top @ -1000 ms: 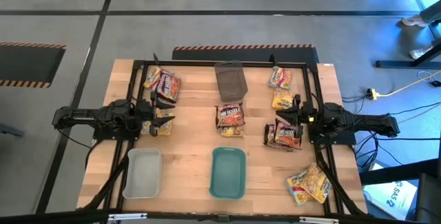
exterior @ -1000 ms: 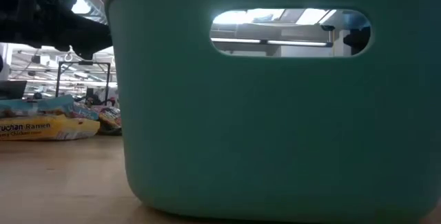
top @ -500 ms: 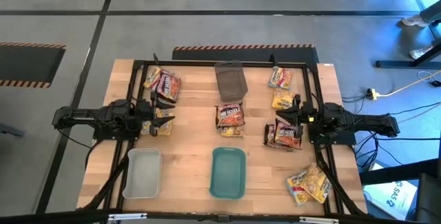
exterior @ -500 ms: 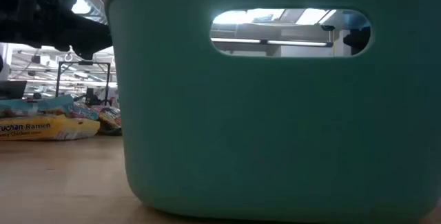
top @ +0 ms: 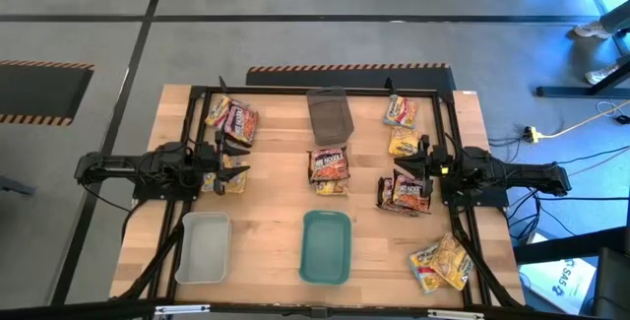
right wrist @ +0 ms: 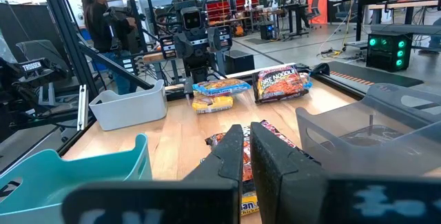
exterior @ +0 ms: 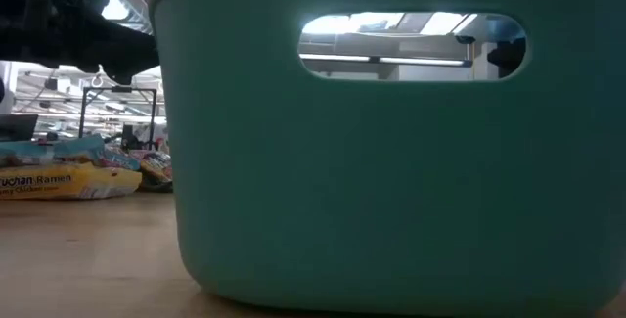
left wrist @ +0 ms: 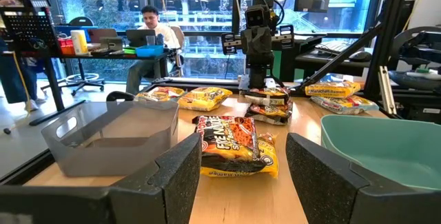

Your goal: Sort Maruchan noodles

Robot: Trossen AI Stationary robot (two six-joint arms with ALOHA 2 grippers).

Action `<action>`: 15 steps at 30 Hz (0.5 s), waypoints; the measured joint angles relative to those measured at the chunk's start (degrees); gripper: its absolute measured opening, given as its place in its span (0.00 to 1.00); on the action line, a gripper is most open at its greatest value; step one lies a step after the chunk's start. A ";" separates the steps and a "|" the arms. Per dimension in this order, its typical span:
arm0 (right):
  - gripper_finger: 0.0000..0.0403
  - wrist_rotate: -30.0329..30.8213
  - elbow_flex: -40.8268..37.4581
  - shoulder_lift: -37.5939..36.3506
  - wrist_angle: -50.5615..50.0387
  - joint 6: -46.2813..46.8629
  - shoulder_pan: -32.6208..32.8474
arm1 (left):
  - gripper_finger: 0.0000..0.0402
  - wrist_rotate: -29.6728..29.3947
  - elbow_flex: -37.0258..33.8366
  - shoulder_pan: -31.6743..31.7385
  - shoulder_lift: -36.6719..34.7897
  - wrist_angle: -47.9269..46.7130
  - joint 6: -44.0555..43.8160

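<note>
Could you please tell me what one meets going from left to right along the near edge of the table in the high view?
Translucent white tray → teal tray → yellow noodle packets at the near right corner.

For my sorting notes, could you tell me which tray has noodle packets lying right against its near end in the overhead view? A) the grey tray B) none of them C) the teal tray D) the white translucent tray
A: in the high view the centre stack of noodle packets lies directly below the grey tray, at its end, while the teal tray and white tray have bare wood around them.
</note>
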 joint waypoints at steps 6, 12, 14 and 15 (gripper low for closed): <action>0.04 0.00 0.00 -0.02 0.02 -0.02 0.02 | 0.51 -1.37 0.00 0.00 0.01 0.25 1.46; 0.04 0.01 0.00 -0.02 0.01 -0.01 0.00 | 0.51 -2.13 0.00 0.00 -0.01 1.49 4.01; 0.04 0.16 -0.02 0.00 0.42 -0.02 0.00 | 0.51 -1.33 -0.02 -0.02 0.01 2.22 3.14; 0.04 0.22 -0.09 -0.02 0.82 -0.02 0.00 | 0.51 -1.22 0.00 -0.02 0.01 3.25 3.12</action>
